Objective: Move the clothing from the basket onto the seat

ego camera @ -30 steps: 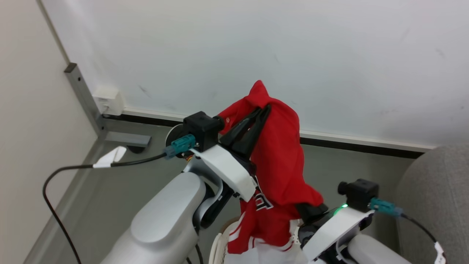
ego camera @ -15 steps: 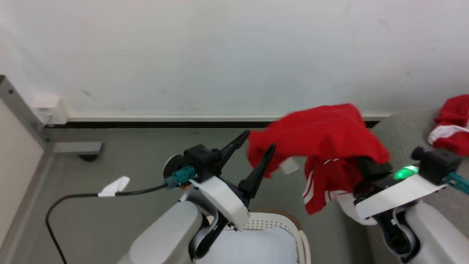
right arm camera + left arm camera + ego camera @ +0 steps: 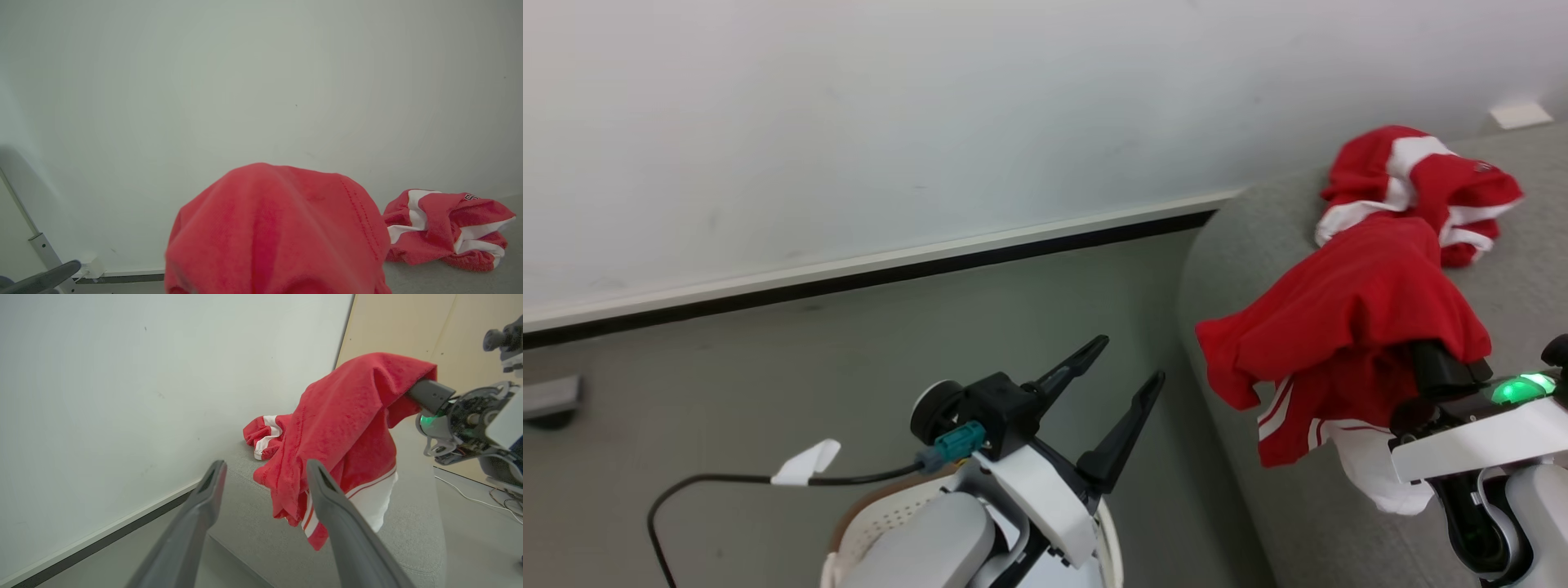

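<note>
Over the near edge of the seat [image 3: 1241,237], the right gripper [image 3: 1444,371] carried the red jersey [image 3: 1347,318]. Its fingers were buried in the cloth and closed together on it, and the white-striped hem hung down against the grey upholstery. Farther back on the seat lay a second red garment [image 3: 1413,184] with a broad white stripe. Beside the seat, the left gripper [image 3: 1131,358] stood empty with its jaws wide apart, its forearm crossing the basket [image 3: 882,514].
</note>
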Motion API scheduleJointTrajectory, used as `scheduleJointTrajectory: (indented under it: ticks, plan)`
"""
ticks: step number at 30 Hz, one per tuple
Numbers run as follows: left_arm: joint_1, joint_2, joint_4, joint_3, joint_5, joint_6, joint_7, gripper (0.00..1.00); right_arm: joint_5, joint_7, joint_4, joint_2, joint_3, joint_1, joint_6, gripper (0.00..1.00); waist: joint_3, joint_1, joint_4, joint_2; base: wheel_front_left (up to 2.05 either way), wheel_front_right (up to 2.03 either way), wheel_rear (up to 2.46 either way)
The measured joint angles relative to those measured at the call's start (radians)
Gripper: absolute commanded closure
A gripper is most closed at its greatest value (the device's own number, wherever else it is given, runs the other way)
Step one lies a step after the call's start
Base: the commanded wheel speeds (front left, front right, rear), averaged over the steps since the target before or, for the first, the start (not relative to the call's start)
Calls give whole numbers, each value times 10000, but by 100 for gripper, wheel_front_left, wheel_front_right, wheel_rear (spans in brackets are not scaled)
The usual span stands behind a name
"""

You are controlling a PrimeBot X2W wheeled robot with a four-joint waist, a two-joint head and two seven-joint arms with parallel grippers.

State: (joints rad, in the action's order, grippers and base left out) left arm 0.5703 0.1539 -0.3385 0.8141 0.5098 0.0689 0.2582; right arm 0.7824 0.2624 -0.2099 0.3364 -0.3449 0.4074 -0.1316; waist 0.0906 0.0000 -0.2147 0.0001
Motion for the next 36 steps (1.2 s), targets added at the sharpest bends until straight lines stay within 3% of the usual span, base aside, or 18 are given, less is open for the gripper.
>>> scheduleJointTrajectory:
  ticks: [8,14,22,36]
  plan:
    - [-51,-69,-100,27,-169,52,44,0,-211,0,274,2,372,-395,0,100,162,0,-1175,0,0,0,0]
    - [-44,-104,-113,4,-255,88,46,0,-380,0,245,21,888,-379,0,100,358,0,-1436,0,0,0,0]
    - [365,104,15,-33,-441,113,-19,0,-291,-69,-600,573,1983,1245,0,100,1117,0,-1190,0,0,0,0]
    - [1190,782,675,-307,-614,17,-328,0,-474,-897,-3108,2481,3292,4451,0,100,3354,1,-8,0,0,0,0]
